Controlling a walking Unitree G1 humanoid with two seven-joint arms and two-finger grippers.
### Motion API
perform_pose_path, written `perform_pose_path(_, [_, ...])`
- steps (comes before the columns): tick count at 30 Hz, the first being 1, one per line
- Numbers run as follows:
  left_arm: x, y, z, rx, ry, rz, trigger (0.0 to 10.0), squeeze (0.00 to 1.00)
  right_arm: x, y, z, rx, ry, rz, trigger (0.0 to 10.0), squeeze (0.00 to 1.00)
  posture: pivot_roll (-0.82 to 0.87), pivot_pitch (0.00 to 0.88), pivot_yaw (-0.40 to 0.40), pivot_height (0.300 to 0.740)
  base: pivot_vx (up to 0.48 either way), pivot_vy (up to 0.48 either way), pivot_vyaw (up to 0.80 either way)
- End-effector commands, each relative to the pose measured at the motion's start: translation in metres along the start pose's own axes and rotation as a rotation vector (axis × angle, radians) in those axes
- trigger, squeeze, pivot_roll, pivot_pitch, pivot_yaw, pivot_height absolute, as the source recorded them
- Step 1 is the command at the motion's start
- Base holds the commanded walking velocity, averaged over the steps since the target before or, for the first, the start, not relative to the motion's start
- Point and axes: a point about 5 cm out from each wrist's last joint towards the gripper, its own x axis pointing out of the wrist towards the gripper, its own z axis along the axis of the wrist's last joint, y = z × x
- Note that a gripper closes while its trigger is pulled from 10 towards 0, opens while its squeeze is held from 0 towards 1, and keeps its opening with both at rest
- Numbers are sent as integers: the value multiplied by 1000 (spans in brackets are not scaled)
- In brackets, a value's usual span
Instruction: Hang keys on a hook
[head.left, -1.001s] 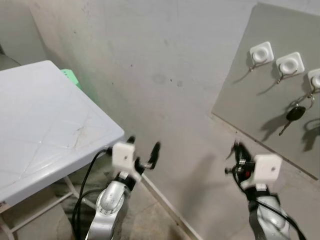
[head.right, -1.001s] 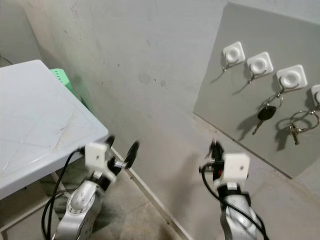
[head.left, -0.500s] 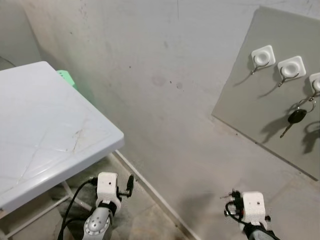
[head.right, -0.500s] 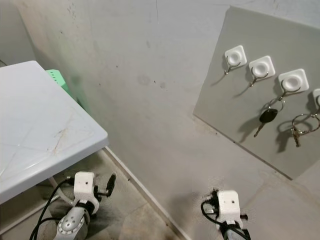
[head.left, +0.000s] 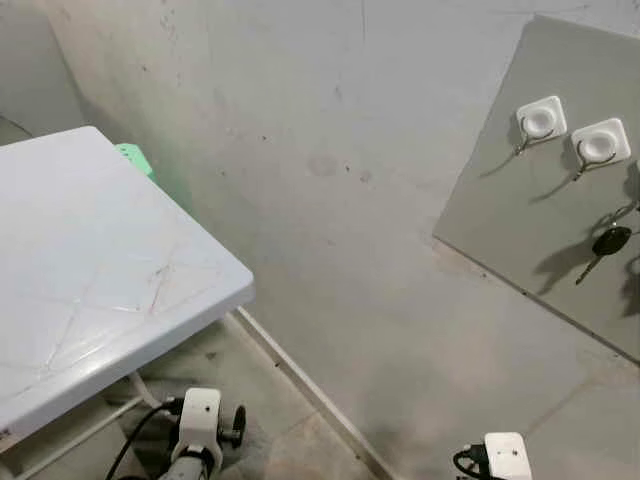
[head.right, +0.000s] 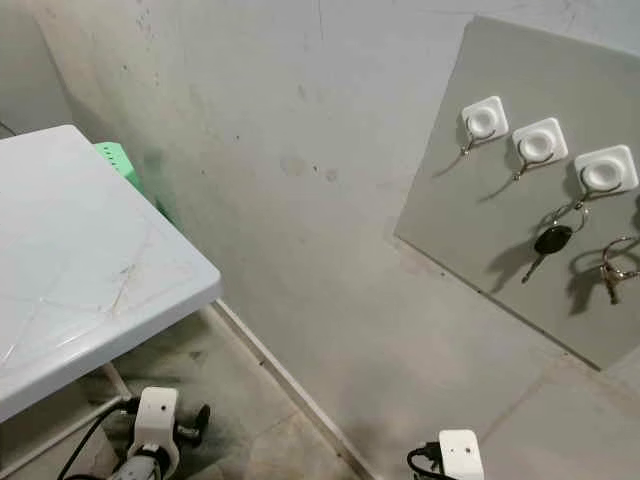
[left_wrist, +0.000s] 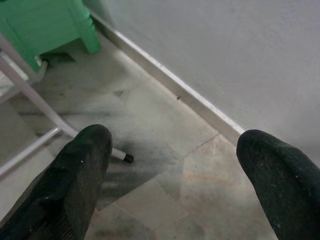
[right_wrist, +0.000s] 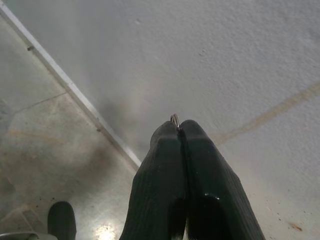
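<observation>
Low against the concrete wall (head.right: 300, 130), everything can be placed from the grey hook board (head.right: 480, 240) mounted on it at the right. Far to the left of that board stands a white plastic tabletop (head.right: 70, 260), scuffed with faint lines, and a green stool (left_wrist: 45, 25) peeks out behind its far corner, beside the wall. Below the tabletop's edge, well left of and below the board, the left gripper (left_wrist: 175, 170) hangs low over the tiled floor (left_wrist: 150, 125), its two black fingers (left_wrist: 75, 175) spread wide with nothing between them; a white table leg (left_wrist: 60, 127) with a black foot and the pale skirting strip (left_wrist: 170, 82) lie ahead of it.

On the board itself a row of white square hooks (head.right: 484, 120) runs left to right. The first two carry nothing. From the third hangs a black-headed car key (head.right: 548, 243) on its ring, throwing a shadow on the board. Just right of it, at the picture's edge, a ring with small metal keys (head.right: 612, 275) hangs from the next hook.

Below the board and near the floor sits the right gripper (right_wrist: 179, 131), its fingers pressed tight together, with a thin metal ring (right_wrist: 174, 120) peeping out at their tips; what hangs from that ring cannot be told.
</observation>
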Motion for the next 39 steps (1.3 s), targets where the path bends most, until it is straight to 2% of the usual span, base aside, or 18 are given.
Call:
perform_pose_path(1, [-1, 0, -2, 14, 8, -3, 10000, 0, 0, -1, 0, -3, -4, -7, 10000, 0, -14, 41, -38, 740, 0, -480, -681])
perform_pose_path(4, [0, 0, -1, 12, 0, -6, 10000, 0, 1, 0, 1, -4, -11, -6, 10000, 0, -16, 40, -38, 740, 0, -480, -688])
perform_pose_path(6, [0, 2, 0, -30, -2, 15, 10000, 0, 1, 0, 2, -13, -14, -4, 10000, 0, -16, 41, -38, 740, 0, 0, -681])
perform_pose_path(10, [1, 3, 2, -36, -6, 17, 10000, 0, 1, -1, 2, -13, -15, -9, 10000, 0, -17, 40, -39, 740, 0, 0, -672])
perform_pose_path(11, [2, 2, 4, -34, -14, 20, 10000, 0, 1, 0, 4, 12, -33, 7, 10000, 0, -16, 40, -41, 740, 0, 0, -663])
perform_pose_path(19, [5, -1, 10, -60, -37, 10, 10000, 0, 2, 0, 7, -6, -51, 9, 10000, 0, -16, 35, -43, 740, 0, 0, 0])
perform_pose_path(27, [6, -6, 15, -29, -68, -18, 10000, 0, 4, 2, 12, -5, -81, 24, 10000, 0, -15, 32, -47, 740, 0, 0, 0])
perform_pose_path(29, [10, -20, 34, 1, -179, -101, 10000, 0, 8, 8, 32, 13, -193, 82, 10000, 0, -13, 33, -47, 740, 0, 0, 0])
perform_pose_path(31, [11, -29, 46, 7, -244, -151, 10000, 0, 10, 13, 45, 30, -264, 123, 10000, 0, -13, 33, -48, 740, 0, 0, 0])
perform_pose_path(34, [9, -49, 67, 99, -373, -266, 10000, 0, 11, 25, 69, 77, -385, 226, 10000, 0, -12, 33, -47, 740, 0, 0, 0])
perform_pose_path(36, [9, -55, 74, 83, -404, -299, 10000, 0, 11, 29, 79, 79, -432, 256, 10000, 0, -14, 31, -46, 740, 0, 0, 0])
perform_pose_path(38, [6, -73, 102, 77, -526, -395, 10000, 0, 10, 36, 111, 81, -571, 301, 10000, 0, -14, 27, -48, 740, 0, 0, 0])
perform_pose_path(39, [6, -73, 102, 77, -526, -395, 10000, 0, 10, 36, 111, 81, -571, 301, 10000, 0, -14, 27, -48, 740, 0, 0, 0])
